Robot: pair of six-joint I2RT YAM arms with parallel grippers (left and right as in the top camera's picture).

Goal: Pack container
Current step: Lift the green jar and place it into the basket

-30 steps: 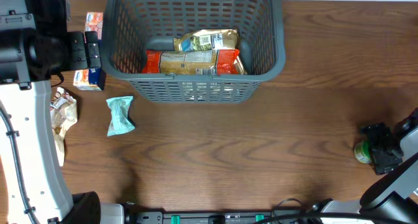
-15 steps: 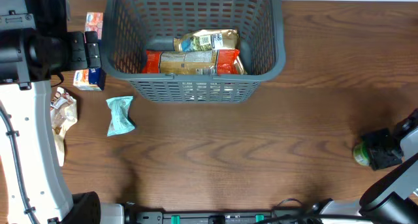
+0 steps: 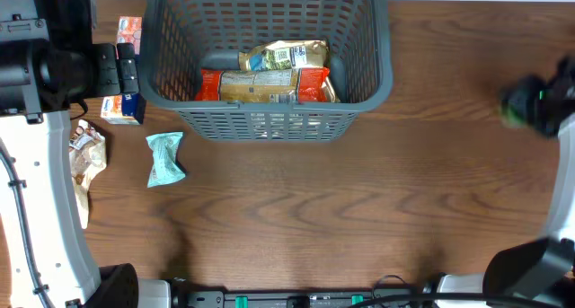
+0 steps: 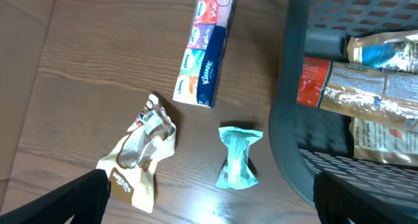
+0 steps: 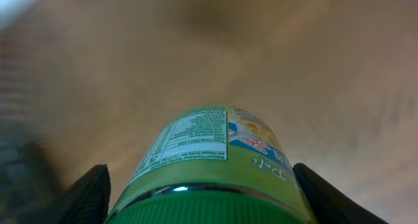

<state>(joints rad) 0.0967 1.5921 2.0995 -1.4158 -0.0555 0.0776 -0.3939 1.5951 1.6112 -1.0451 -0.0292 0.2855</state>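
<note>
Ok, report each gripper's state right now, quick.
Left gripper: open, holding nothing.
Right gripper: fingers closed on the green bottle.

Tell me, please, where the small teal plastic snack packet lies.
Overhead view: the teal packet lies left on the table, off the near-left corner of the grey-blue slotted basket, beside a crumpled brown wrapper.

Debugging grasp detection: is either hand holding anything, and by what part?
Right hand holds the green bottle, fingers on opposite sides near its cap. Left hand is open, empty.
</note>
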